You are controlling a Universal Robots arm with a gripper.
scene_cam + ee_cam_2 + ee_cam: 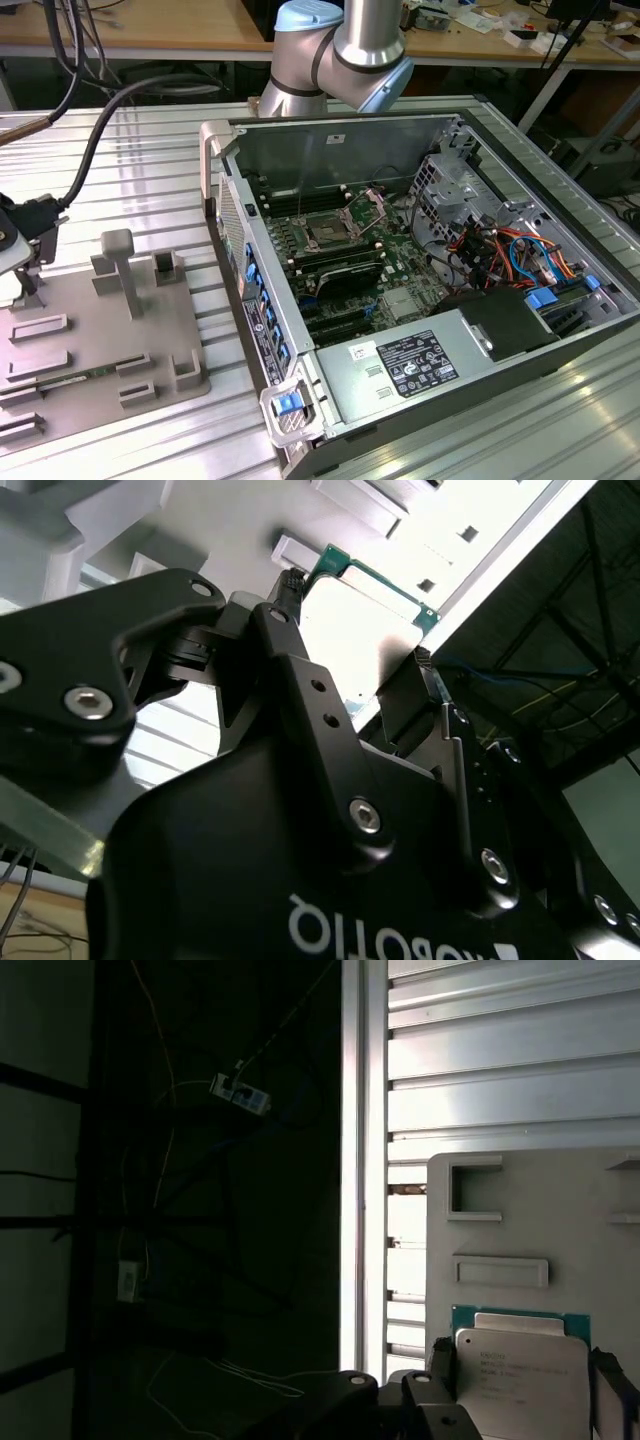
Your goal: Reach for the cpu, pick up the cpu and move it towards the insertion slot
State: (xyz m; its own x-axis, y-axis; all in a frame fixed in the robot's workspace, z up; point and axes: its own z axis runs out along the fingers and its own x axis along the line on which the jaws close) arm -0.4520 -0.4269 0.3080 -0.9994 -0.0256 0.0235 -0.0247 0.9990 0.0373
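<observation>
Narrowly parted claw [355,622] pinching cpu [520,1372] edges.

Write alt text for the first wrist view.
The gripper holds the cpu by two opposite edges, over a grey fixture plate with rectangular recesses. The plate lies on a ribbed metal table; beyond its edge, dark space with loose cables.

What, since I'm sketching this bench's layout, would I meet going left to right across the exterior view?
Black cable → grey holder plate → computer case's side wall → processor socket → orange and blue cables.
</observation>
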